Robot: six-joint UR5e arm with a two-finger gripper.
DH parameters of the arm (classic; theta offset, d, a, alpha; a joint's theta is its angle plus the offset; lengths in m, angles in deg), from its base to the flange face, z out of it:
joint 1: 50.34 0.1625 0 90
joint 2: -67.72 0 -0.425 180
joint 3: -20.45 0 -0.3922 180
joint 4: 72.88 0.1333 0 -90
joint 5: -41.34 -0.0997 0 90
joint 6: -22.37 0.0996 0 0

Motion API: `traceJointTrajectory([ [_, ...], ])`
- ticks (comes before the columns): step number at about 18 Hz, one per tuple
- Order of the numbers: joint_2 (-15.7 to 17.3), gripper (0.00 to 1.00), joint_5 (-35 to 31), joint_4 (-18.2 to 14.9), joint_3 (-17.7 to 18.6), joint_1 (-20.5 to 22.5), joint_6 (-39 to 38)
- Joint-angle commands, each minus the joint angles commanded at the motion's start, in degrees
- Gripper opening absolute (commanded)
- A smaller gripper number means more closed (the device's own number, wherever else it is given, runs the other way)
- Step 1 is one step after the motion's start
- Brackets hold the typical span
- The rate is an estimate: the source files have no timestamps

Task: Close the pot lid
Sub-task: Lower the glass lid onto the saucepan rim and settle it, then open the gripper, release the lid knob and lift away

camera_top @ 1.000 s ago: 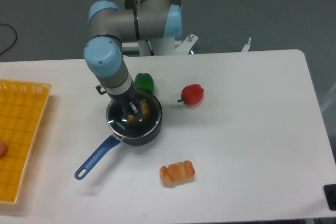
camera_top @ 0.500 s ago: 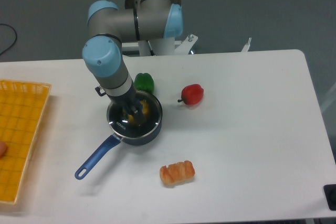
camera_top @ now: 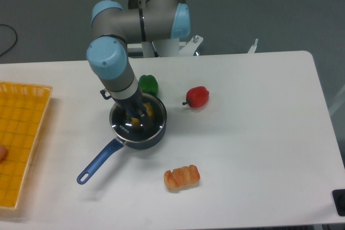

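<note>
The dark blue pot [camera_top: 146, 142] stands left of the table's middle, its lighter blue handle [camera_top: 99, 161] pointing to the front left. The glass pot lid [camera_top: 155, 124] lies flat on the pot's rim, and yellow food shows through it. A small printed mark [camera_top: 125, 130] sits near the lid's left edge. My gripper [camera_top: 137, 113] comes straight down onto the lid's centre. Its fingers are open at the knob, which they mostly hide.
A green pepper [camera_top: 148, 84] sits right behind the pot and touches the arm's side. A red pepper [camera_top: 198, 96] lies to the right of the pot. An orange shrimp-like toy [camera_top: 182, 177] lies in front. A yellow basket [camera_top: 21, 138] fills the left edge.
The arm's wrist has shifted slightly to the right. The lid stays seated on the pot and the gripper stays at its centre.
</note>
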Motion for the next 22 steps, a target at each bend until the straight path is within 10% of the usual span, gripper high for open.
traceJointTrajectory([
  [22, -4.48, 1.0, -0.17, 2.11, -7.21, 25.66, 17.04],
])
